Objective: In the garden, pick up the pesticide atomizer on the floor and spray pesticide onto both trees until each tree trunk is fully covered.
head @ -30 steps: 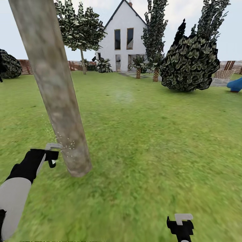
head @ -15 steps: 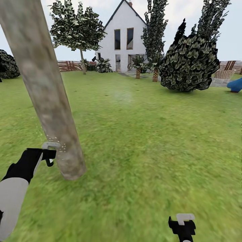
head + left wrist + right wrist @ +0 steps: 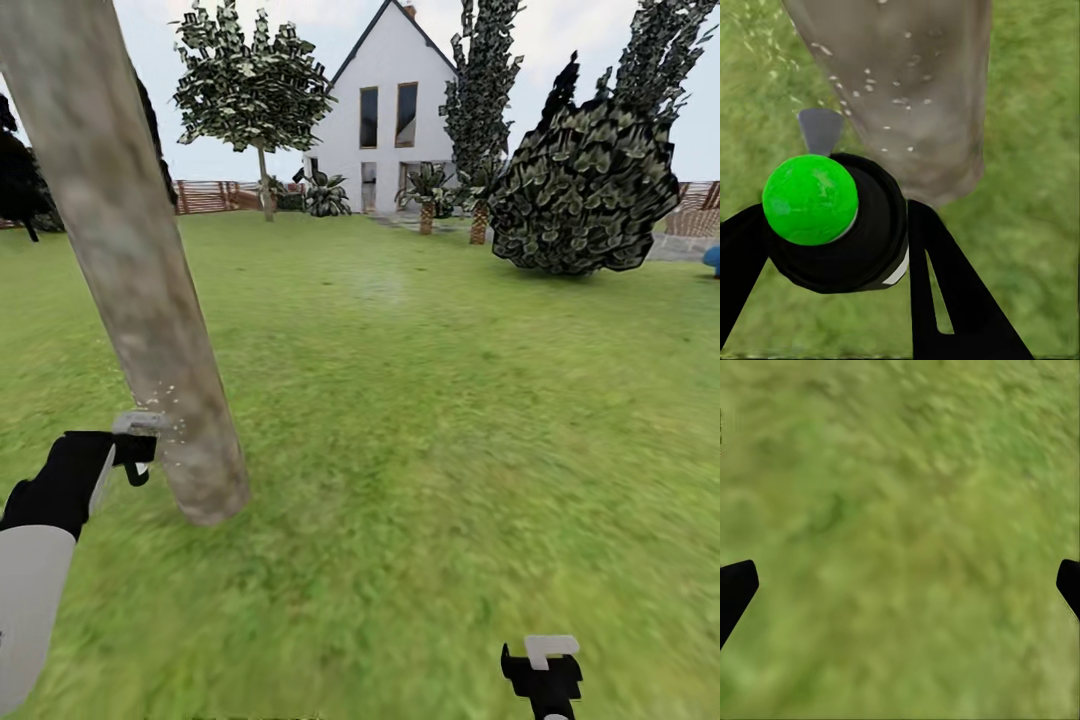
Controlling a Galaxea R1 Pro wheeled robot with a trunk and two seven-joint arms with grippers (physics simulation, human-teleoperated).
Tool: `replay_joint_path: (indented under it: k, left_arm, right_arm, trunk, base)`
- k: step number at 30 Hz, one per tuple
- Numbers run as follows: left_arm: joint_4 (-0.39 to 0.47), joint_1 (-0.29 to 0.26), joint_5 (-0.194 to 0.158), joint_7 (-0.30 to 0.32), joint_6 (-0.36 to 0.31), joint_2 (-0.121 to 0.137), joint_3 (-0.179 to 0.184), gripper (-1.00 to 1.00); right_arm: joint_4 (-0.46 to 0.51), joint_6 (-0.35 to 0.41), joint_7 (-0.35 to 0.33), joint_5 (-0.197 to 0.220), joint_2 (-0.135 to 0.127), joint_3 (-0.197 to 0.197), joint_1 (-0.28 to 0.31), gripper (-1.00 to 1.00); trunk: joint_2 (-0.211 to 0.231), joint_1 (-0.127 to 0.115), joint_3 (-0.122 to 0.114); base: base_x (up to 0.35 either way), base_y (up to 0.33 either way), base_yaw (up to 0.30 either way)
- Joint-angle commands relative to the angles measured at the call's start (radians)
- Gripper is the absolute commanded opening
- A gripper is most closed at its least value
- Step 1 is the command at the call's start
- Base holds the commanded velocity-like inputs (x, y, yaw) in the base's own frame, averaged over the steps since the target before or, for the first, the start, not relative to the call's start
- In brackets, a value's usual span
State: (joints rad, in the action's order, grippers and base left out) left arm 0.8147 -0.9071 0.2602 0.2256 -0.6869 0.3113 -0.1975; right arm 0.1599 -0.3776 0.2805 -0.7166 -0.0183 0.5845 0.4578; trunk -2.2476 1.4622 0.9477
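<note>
I hold the pesticide atomizer in my left hand, with the two black fingers pressed against the sides of the dark bottle. In the left wrist view I look down on its cap, which appears bright green here, and the grey nozzle points away from me toward the tree trunk. I keep the hand low and just beside the trunk, near where it meets the grass, because I think the spray reaches only a short way and this bottom part also needs its cover. Whitish specks of pesticide lie on the bark in front of the nozzle and float just beside it, so I judge the spraying is in progress. Higher up, the trunk looks bare to me, though I cannot be sure.

My right hand hangs low over the lawn, spread open and holding nothing. The second tree stands far off near the white house.
</note>
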Motion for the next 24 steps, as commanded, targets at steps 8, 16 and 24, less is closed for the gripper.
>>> replay_joint_path:
  k: [8,16,24]
  left_arm:
    - [0.041,0.004,0.011,0.009,-0.040,-0.012,-0.003,-1.00]
    - [0.041,0.010,0.013,0.008,-0.040,-0.013,0.000,-1.00]
    - [0.041,0.013,0.013,0.005,-0.040,-0.012,-0.005,-1.00]
  right_arm:
    - [-0.002,-0.003,0.002,-0.011,0.000,0.008,0.001,1.00]
    - [-0.002,-0.003,0.002,-0.011,0.000,0.008,0.001,1.00]
    - [-0.002,-0.003,0.002,-0.011,0.000,0.008,0.001,1.00]
  trunk:
    - [0.000,0.000,0.001]
    - [0.000,0.000,0.001]
    - [0.000,0.000,0.001]
  base:
    - [0.000,-0.274,0.075]
    - [0.000,-0.274,0.000]
    - [0.000,-0.274,0.029]
